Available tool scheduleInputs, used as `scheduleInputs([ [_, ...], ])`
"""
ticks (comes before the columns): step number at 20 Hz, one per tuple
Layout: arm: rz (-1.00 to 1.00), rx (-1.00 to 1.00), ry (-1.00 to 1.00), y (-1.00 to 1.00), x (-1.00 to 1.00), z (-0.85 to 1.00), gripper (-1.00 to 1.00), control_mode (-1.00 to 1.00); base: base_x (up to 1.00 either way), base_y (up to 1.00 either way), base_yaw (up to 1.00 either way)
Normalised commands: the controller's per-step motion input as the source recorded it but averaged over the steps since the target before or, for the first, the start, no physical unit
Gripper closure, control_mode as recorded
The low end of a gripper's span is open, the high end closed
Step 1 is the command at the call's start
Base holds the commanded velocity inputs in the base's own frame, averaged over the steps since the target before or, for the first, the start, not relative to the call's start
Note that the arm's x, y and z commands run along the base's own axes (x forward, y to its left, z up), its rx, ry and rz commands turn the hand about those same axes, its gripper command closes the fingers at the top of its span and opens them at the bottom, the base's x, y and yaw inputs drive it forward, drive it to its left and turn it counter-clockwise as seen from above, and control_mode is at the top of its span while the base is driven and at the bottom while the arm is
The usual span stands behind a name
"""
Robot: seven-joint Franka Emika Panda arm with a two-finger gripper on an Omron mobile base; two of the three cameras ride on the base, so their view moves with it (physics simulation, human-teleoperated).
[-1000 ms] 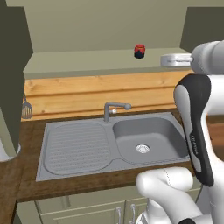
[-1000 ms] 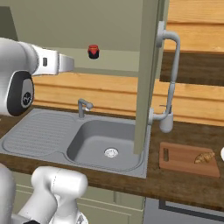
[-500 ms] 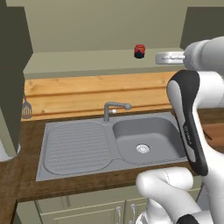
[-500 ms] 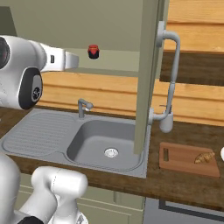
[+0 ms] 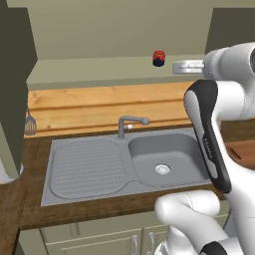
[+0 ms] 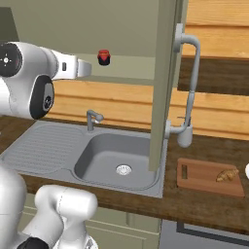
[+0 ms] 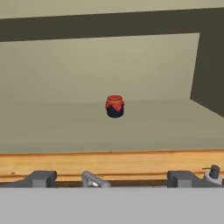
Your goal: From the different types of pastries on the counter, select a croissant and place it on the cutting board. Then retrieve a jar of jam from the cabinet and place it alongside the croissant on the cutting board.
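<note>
The left base view looks forward and down from behind the arm's left side, over the sink (image 5: pixel 129 162) toward the open cabinet (image 5: pixel 114 69); the right base view faces the same sink (image 6: pixel 104 155) from the other side and reaches further right to the cutting board (image 6: pixel 206 177); both share the sink and the jar of jam (image 5: pixel 159 58) on the shelf; the hand view looks level into the cabinet, with the jar (image 7: pixel 115 106) centred, still well off.

The jar of jam (image 7: pixel 115 106), squat with a red top and dark body, stood upright on the cabinet (image 5: pixel 99 67) shelf. The croissant (image 6: pixel 227 175) lay on the reddish-brown cutting board (image 6: pixel 204 177), on the counter (image 6: pixel 209 206) beside the sink.
</note>
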Motion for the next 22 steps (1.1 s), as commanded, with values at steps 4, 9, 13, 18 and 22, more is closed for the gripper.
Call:
scheduleInputs([
  [4,0.01,0.00,0.00,0.00,0.38,-0.09,-1.00,-1.00,0.00,0.00,0.00],
  [9,0.00,0.00,0.00,0.00,0.29,0.00,-1.00,-1.00,0.00,0.00,0.00],
  [13,0.00,0.00,0.00,0.00,0.29,-0.11,-1.00,-1.00,0.00,0.00,0.00],
  [18,0.00,0.00,0.00,0.00,0.50,-0.09,-1.00,-1.00,0.00,0.00,0.00],
  [22,0.00,0.00,0.00,0.00,0.57,0.00,-1.00,-1.00,0.00,0.00,0.00],
])
